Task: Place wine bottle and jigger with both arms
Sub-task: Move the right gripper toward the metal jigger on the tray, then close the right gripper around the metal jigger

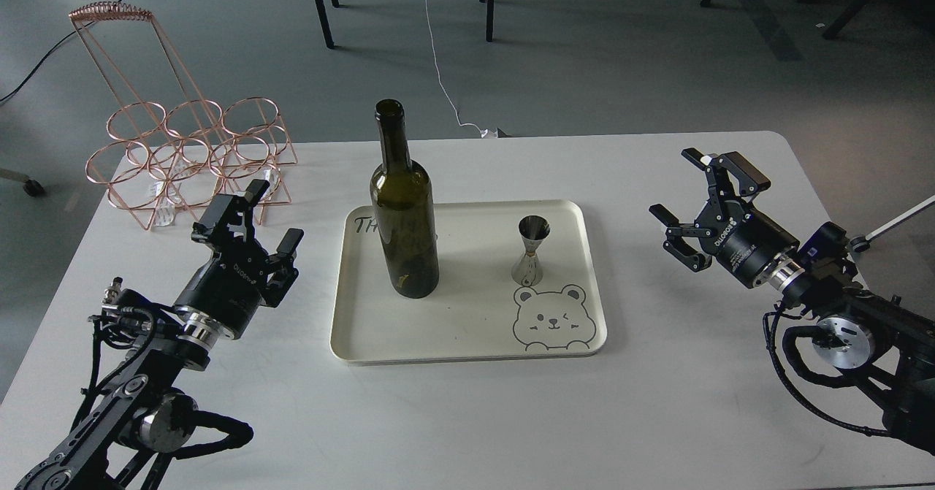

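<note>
The tall dark olive-green wine bottle stands upright on the left half of a cream tray. The small steel jigger stands upright on the tray's right half, just above a printed bear face. My left gripper is open, hovering left of the tray, apart from the bottle. Off to the tray's right, my right gripper is open too, well clear of the jigger. Neither holds anything.
A copper wire bottle rack stands at the table's back left corner, close behind my left gripper. The white table carries the tray at its middle. Chair legs and cables lie on the floor beyond.
</note>
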Motion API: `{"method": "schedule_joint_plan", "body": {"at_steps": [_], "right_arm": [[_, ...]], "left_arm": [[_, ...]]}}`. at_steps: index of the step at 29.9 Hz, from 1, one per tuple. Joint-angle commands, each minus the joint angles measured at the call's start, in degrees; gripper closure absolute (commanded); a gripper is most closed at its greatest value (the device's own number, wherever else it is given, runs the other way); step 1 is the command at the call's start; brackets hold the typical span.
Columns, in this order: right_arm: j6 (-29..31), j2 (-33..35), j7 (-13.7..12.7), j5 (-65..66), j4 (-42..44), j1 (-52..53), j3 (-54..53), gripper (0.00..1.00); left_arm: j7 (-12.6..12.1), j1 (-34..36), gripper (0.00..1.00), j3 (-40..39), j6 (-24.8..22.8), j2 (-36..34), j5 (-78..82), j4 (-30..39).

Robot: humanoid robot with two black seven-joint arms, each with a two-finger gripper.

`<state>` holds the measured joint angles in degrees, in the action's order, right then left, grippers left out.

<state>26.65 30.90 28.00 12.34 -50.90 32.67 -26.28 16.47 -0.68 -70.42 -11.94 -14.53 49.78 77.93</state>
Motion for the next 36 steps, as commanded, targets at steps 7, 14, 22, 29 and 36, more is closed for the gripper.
{"method": "schedule_joint_plan", "body": {"at_steps": [7,14,22,29,36], "right_arm": [[0.86,1.00,0.00,0.05,-0.25,-0.41,1.84,0.01],[0.78,4.59,0.00,9.24,-3.66,0.21,2.82,0.01],[-20.28,6.63,0.00,47.99,-12.02,-0.32,2.81,0.01],[-47.09,4.87,0.00,73.50,-13.35,-0.15,7.99,0.02],[-54.65,-2.85,0.00,93.64,-3.52,0.73,13.71,0.05]], "left_arm": [[0.49,-0.47,0.02,-0.06,-0.36,0.03,-0.65,0.29],[3.21,0.06,0.02,-0.42,-0.10,-3.74,-0.30,0.11],[6.38,0.24,0.02,-0.33,0.08,-4.28,-0.30,0.29],[8.84,0.24,0.02,-0.24,0.08,-4.01,-0.30,0.47],[9.28,0.15,0.02,-0.15,0.08,-3.92,-0.30,0.47]]}}
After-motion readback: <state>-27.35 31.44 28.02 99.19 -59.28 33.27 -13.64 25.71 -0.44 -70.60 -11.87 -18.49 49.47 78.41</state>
